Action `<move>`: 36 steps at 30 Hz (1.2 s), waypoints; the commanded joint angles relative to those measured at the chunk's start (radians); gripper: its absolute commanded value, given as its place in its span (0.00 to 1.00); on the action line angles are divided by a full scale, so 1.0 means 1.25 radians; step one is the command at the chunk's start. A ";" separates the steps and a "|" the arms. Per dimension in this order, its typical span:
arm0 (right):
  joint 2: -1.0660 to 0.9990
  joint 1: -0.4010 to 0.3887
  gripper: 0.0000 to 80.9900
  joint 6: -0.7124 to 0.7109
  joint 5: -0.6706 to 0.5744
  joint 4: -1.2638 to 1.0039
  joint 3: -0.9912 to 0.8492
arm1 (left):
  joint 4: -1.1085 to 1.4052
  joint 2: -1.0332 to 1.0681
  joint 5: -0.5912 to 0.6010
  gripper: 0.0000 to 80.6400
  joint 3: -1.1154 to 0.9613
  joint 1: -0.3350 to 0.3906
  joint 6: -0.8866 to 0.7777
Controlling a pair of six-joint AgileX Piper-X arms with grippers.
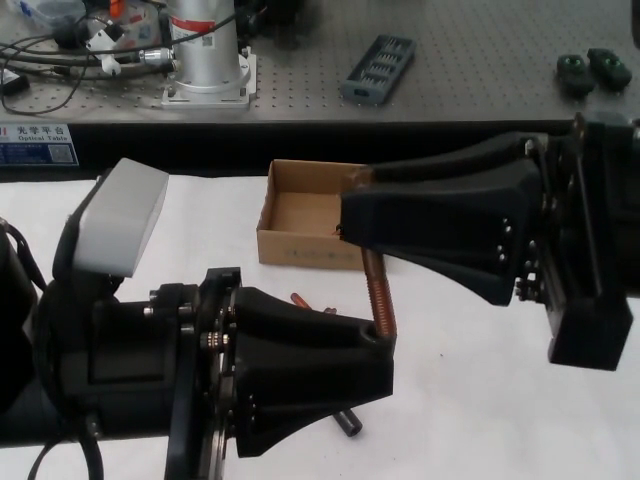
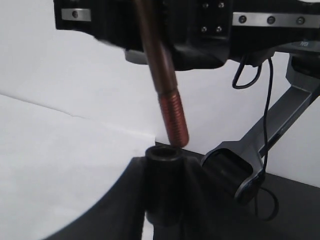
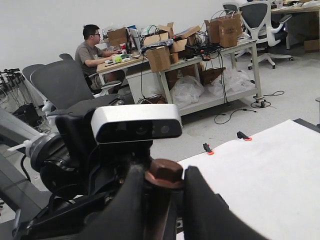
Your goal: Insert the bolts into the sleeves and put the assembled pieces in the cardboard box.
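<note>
My right gripper (image 1: 352, 218) is shut on a copper bolt (image 1: 379, 292), which hangs tilted with its threaded end down. In the right wrist view the bolt's hex head (image 3: 165, 173) sits between the fingers of that gripper (image 3: 163, 202). Lower down, my left gripper (image 1: 378, 345) is shut on a black sleeve (image 2: 163, 189) held upright, its open end facing up. The bolt's threaded tip (image 2: 175, 125) hovers at the sleeve's rim, just off its opening. The open cardboard box (image 1: 290, 242) stands behind the grippers on the white cloth; the right gripper hides its right part.
A loose copper bolt (image 1: 300, 298) and a black sleeve (image 1: 347, 422) lie on the white cloth near the left gripper. Behind the cloth runs a perforated bench with a metal post (image 1: 205, 45), cables and a dark tray (image 1: 378, 66).
</note>
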State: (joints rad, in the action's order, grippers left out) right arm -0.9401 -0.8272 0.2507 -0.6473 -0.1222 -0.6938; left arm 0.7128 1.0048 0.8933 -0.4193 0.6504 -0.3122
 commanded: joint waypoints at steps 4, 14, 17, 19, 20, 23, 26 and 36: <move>-0.014 -0.002 0.00 0.000 -0.030 -0.020 -0.003 | 0.019 -0.001 0.014 0.01 -0.004 0.001 -0.008; -0.022 -0.002 0.00 0.006 -0.059 -0.015 0.014 | 0.024 -0.001 0.014 0.01 -0.004 0.001 -0.008; -0.022 -0.002 0.00 0.021 -0.072 -0.015 0.034 | 0.024 -0.001 0.010 0.01 -0.004 0.001 -0.008; -0.018 -0.002 0.00 0.021 -0.072 -0.017 0.038 | 0.024 -0.001 0.007 0.01 -0.004 0.001 -0.008; -0.012 -0.002 0.00 0.021 -0.070 -0.019 0.038 | 0.024 -0.001 0.007 0.01 -0.004 0.001 -0.008; 0.007 -0.002 0.00 0.021 -0.070 -0.017 0.038 | 0.026 -0.001 -0.002 0.01 -0.004 0.001 -0.008; 0.028 -0.002 0.00 0.021 -0.070 -0.014 0.038 | 0.059 -0.001 -0.034 0.01 -0.004 0.001 -0.010; 0.048 -0.002 0.00 0.035 -0.164 0.043 0.038 | 0.150 -0.001 -0.118 0.01 -0.004 0.001 -0.077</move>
State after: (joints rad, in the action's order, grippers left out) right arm -0.8909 -0.8242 0.2695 -0.6993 -0.1449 -0.6508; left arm 0.8452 1.0048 0.8451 -0.4078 0.6591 -0.4011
